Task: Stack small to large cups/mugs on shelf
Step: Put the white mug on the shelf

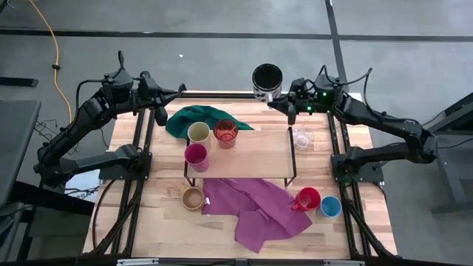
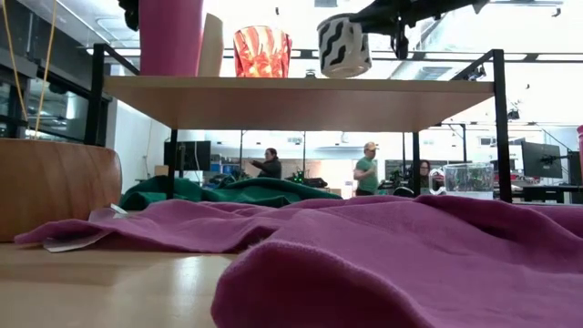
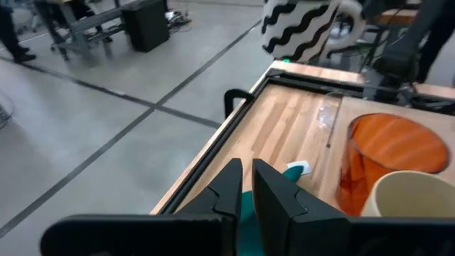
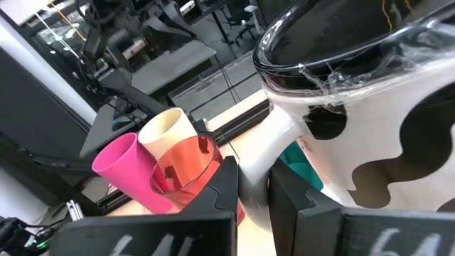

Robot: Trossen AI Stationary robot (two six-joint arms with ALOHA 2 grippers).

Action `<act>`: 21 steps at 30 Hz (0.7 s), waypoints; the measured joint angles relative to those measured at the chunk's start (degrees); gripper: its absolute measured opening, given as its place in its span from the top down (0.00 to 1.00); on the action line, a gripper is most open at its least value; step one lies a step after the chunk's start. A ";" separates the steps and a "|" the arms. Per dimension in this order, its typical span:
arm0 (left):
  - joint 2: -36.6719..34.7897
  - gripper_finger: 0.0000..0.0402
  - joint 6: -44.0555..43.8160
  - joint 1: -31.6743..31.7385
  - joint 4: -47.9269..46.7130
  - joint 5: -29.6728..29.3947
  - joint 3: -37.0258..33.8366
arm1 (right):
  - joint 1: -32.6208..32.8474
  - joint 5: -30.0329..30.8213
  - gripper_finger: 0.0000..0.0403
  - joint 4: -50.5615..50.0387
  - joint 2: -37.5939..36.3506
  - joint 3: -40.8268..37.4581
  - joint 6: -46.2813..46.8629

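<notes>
We count three cups on the shelf (image 1: 251, 154), cream (image 1: 198, 133), red (image 1: 225, 133) and magenta (image 1: 196, 156), while our right gripper (image 4: 252, 186) clamps the striped mug's (image 1: 267, 80) handle over the far edge, the left gripper (image 3: 244, 186) waits closed, and four cups remain.

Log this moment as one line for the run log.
right gripper: shut on striped mug handle, held above table's far edge | left gripper: shut, waiting far-left | shelf: cream, magenta, red cups on it
</notes>
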 joint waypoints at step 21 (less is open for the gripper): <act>-5.74 0.94 -6.81 0.00 9.09 8.83 0.00 | 13.30 12.75 0.97 -6.00 -2.67 0.00 1.00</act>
